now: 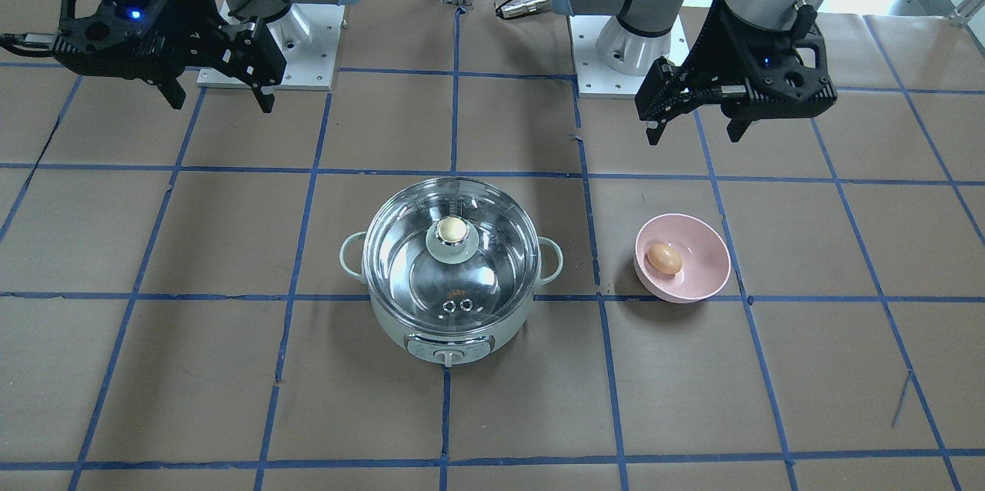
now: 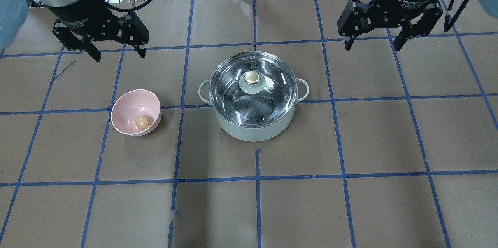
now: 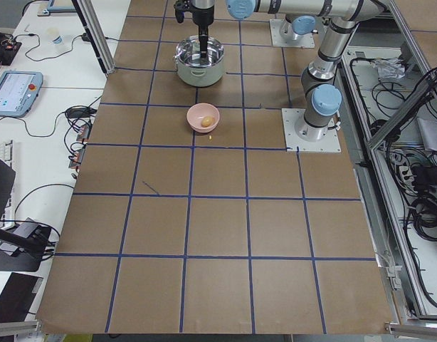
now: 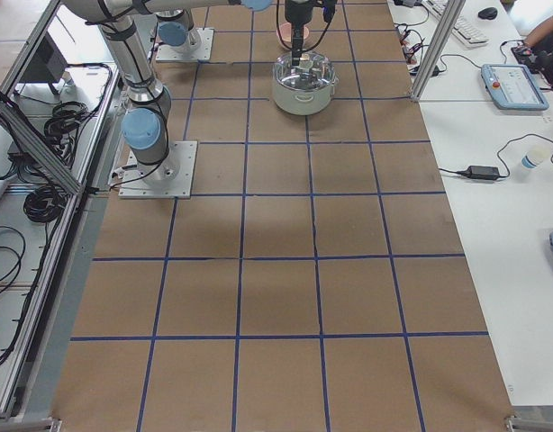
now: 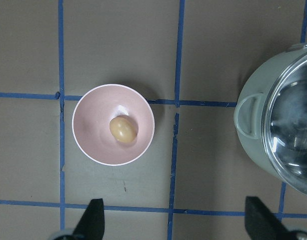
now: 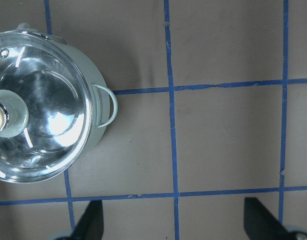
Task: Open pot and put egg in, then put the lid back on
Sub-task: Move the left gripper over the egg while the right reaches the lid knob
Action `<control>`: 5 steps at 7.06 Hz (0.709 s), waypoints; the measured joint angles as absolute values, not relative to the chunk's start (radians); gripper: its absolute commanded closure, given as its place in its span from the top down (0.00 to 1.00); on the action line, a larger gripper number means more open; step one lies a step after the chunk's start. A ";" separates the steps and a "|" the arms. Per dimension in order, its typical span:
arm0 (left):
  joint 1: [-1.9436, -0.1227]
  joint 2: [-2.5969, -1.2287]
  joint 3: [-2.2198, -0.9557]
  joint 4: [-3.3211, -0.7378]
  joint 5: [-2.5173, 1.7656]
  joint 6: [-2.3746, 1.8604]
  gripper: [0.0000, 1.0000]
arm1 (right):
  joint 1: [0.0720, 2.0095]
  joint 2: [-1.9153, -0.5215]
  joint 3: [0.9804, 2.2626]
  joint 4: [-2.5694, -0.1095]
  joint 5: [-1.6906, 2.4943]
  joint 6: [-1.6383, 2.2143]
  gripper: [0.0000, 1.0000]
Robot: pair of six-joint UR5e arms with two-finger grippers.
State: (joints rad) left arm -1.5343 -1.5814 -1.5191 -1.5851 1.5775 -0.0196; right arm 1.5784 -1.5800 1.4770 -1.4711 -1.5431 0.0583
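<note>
The mint-green pot (image 2: 255, 129) stands mid-table with the glass lid (image 2: 233, 90) on it, gold knob (image 2: 252, 77) on top. The pot also shows in the front view (image 1: 450, 337), the left wrist view (image 5: 253, 125) and the right wrist view (image 6: 96, 120). The brown egg (image 2: 142, 122) lies in a pink bowl (image 2: 130, 102) left of the pot; the egg also shows in the front view (image 1: 664, 258) and the left wrist view (image 5: 123, 129). My left gripper (image 2: 116, 51) is open, raised above the table beyond the bowl. My right gripper (image 2: 371, 44) is open, raised to the pot's far right.
Brown paper with blue tape grid lines covers the table (image 2: 350, 201). The arm bases (image 1: 269, 52) sit at the robot's edge. Cables and metal posts run along the far edge in the overhead view.
</note>
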 measured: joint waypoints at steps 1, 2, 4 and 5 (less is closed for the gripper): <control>-1.535 -1.582 -1.521 -1.585 1.578 -0.020 1.00 | 1.578 -1.580 1.477 -1.472 -1.543 0.058 1.00; -1.537 -1.581 -1.530 -1.585 1.583 -0.020 1.00 | 1.578 -1.580 1.477 -1.473 -1.543 0.058 1.00; -1.528 -1.582 -1.546 -1.583 1.588 -0.021 1.00 | 1.581 -1.580 1.479 -1.472 -1.541 0.052 1.00; -1.501 -1.585 -1.565 -1.568 1.588 -0.025 1.00 | 1.585 -1.580 1.483 -1.474 -1.538 0.050 1.00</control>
State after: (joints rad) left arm -1.5006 -1.5849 -1.5647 -1.5681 1.5876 -0.0250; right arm 1.5846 -1.5800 1.4831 -1.4737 -1.5382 0.0495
